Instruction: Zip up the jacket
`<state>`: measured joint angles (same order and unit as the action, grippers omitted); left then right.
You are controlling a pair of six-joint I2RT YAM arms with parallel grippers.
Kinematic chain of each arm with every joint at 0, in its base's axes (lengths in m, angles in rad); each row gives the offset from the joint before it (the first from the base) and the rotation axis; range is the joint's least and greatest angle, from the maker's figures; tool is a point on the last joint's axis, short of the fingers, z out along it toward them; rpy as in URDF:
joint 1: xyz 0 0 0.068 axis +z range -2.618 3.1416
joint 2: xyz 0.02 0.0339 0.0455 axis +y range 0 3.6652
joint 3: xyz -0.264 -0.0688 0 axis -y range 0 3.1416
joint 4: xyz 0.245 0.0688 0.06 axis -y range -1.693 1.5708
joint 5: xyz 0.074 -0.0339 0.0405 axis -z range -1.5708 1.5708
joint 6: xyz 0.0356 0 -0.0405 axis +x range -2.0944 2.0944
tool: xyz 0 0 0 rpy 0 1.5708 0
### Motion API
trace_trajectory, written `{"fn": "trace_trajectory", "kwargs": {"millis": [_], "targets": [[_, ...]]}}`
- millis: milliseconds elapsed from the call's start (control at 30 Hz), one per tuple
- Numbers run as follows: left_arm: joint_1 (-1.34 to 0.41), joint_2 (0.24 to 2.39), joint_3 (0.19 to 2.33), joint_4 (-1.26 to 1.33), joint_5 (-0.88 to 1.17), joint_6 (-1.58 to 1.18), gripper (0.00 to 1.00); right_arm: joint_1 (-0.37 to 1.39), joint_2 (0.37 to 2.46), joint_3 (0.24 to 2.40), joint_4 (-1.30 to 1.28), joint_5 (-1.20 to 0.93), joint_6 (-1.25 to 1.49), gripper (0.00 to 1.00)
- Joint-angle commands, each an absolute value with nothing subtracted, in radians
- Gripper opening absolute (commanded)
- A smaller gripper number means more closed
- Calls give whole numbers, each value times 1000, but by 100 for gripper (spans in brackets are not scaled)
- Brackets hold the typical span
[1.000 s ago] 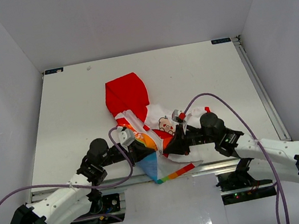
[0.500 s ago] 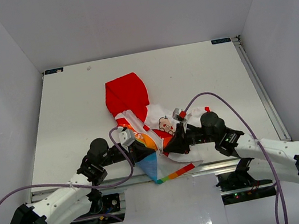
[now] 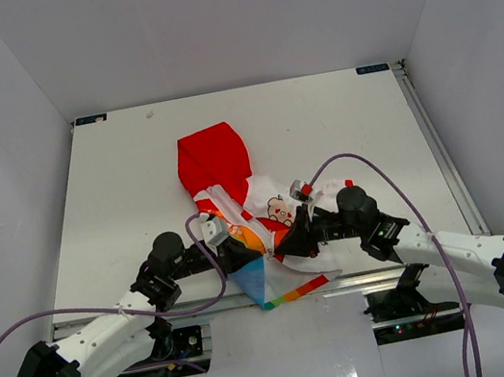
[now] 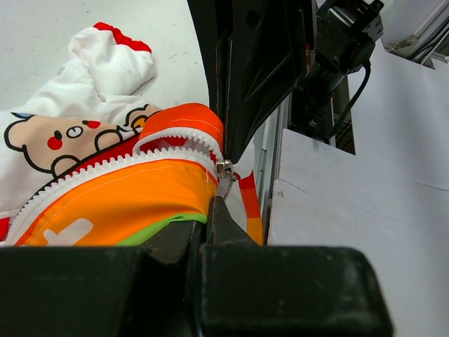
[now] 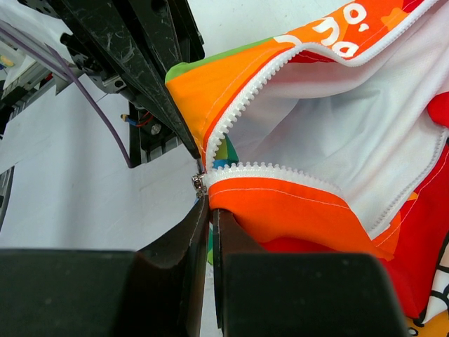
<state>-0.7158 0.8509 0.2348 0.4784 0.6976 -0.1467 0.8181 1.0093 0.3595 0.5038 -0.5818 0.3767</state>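
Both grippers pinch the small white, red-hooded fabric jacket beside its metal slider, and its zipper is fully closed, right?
No: the right wrist view shows the zipper open, teeth parted beyond the slider; left gripper and right gripper do pinch the jacket there.

The jacket (image 3: 233,192) lies on the table (image 3: 338,124) — left gripper (image 3: 234,250) at its left, right gripper (image 3: 287,246) opposite.

1. The jacket (image 3: 229,168): soft matt cloth, smoothly printed;
2. its zip teeth (image 5: 280,172): white moulded plastic; the slider (image 5: 200,184): shiny metal;
3. the left gripper (image 4: 214,207): black matt plastic, faintly grainy; the table (image 3: 337,115): smooth, white.
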Motion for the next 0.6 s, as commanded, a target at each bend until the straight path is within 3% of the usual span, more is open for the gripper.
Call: {"fn": "trace_trajectory", "kwargs": {"millis": [0, 567], "targets": [[-719, 822, 235, 496, 697, -139, 0, 813, 1019, 391, 566, -624, 368, 8], [-719, 805, 230, 494, 703, -140, 0, 813, 1014, 377, 571, -603, 370, 8]]}}
